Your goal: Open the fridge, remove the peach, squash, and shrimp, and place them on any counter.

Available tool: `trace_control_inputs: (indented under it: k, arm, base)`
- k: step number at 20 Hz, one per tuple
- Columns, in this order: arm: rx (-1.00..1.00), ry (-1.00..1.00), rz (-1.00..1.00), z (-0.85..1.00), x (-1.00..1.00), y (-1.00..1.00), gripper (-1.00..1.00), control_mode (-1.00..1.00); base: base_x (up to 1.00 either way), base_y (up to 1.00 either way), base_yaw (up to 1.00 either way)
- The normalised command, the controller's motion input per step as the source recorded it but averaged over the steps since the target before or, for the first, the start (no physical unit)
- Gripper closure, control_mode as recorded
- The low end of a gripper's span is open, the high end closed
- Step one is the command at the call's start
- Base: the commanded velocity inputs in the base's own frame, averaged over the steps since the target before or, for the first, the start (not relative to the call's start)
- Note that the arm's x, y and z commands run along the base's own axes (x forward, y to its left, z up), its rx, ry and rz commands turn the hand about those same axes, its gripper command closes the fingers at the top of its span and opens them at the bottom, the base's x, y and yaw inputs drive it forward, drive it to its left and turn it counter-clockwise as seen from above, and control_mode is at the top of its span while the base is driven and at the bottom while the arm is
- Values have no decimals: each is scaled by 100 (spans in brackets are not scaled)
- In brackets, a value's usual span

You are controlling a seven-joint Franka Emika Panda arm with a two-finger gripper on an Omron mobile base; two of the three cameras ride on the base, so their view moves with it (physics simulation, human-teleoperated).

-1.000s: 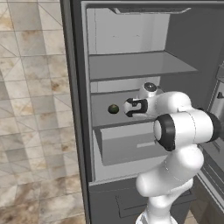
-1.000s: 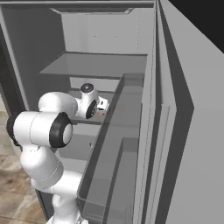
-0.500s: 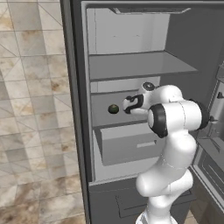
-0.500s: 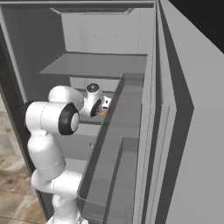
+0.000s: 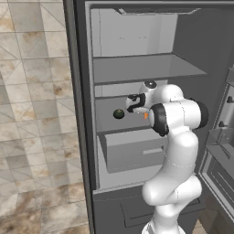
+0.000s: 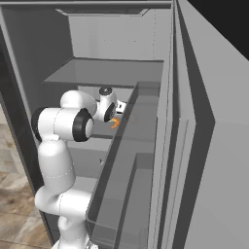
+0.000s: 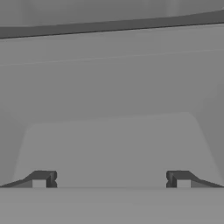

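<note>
Fingers (image 7: 39, 179): spread wide, empty, set over the bare pale middle shelf (image 5: 132, 119) inside the open fridge (image 5: 137, 68). Squash (image 5: 119, 114): on that shelf, left of the gripper (image 5: 131, 103); judged firm, smooth and apt to roll, best pinched across its widest girth. Shrimp (image 6: 114, 124): thin, light, likely slippery, taken across the mid-curve; the right base view shows its orange crescent beside the hand, the left base view alone shows the squash.
</note>
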Motion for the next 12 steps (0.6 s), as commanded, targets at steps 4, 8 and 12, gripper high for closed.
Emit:
trace_control_inputs:
  k: [4,8,12]
  arm:
    - [0,5,0,-48,2,-13,-100,-100]
    - [0,6,0,-81,-45,-2,-100,-100]
    - [0,1,0,-86,-56,-16,-100,-100]
  base:
    - [0,0,0]
    - [0,0,0]
    - [0,0,0]
